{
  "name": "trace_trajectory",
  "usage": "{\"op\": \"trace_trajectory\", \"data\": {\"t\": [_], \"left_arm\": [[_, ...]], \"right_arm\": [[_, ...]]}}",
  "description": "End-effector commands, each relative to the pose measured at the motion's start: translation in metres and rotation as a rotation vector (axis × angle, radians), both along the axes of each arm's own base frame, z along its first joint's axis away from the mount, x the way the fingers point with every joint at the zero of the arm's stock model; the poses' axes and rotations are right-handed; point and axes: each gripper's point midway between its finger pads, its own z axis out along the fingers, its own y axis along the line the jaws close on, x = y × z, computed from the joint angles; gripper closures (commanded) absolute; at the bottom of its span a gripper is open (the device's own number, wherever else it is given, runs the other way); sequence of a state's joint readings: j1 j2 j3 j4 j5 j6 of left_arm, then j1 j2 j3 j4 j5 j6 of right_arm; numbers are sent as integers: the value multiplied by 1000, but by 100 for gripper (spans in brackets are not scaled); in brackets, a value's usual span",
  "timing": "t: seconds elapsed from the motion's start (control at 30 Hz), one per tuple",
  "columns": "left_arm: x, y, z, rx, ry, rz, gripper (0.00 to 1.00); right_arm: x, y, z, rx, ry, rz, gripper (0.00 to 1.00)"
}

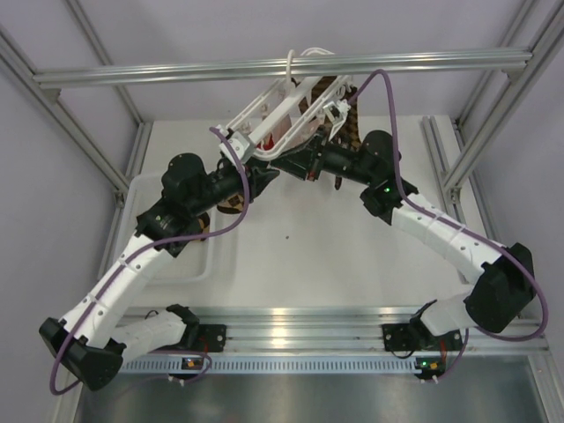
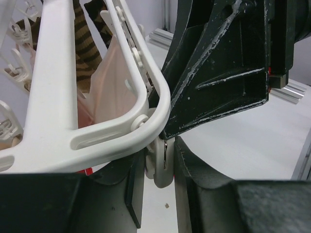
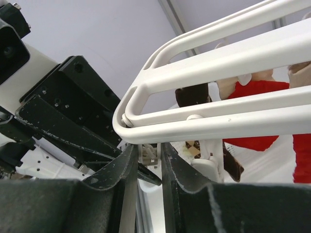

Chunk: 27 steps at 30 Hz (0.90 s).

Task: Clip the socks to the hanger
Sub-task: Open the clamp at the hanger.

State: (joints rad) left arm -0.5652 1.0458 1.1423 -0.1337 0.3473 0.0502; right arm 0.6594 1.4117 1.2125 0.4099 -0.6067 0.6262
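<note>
Looks roughly halfway to me. One checked sock [image 1: 350,119] already hangs off the far side of the hanger [image 1: 260,121], alongside a red sock [image 3: 257,92] and a pink sock [image 2: 114,82]. The left hand [image 2: 158,189] is pinched on a clip [image 2: 159,162] at the frame's near corner, with no sock in it. The right hand [image 3: 149,160] is nearly closed just under that corner — can't tell what it grips. A brown patch [image 1: 233,204] under the left arm might be the other sock.
</note>
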Motion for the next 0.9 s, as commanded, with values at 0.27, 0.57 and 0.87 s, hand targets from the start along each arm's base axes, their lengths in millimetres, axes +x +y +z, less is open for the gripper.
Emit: {"op": "trace_trajectory", "data": {"t": [0.27, 0.57, 0.87], "left_arm": [[-3, -7, 34, -52, -123, -20, 100], [-7, -9, 34, -56, -121, -37, 100], [-11, 8, 35, -53, -58, 36, 46]], "right_arm": [[0, 6, 16, -1, 19, -46, 62], [3, 9, 16, 9, 29, -42, 75], [5, -1, 16, 31, 25, -58, 100]]}}
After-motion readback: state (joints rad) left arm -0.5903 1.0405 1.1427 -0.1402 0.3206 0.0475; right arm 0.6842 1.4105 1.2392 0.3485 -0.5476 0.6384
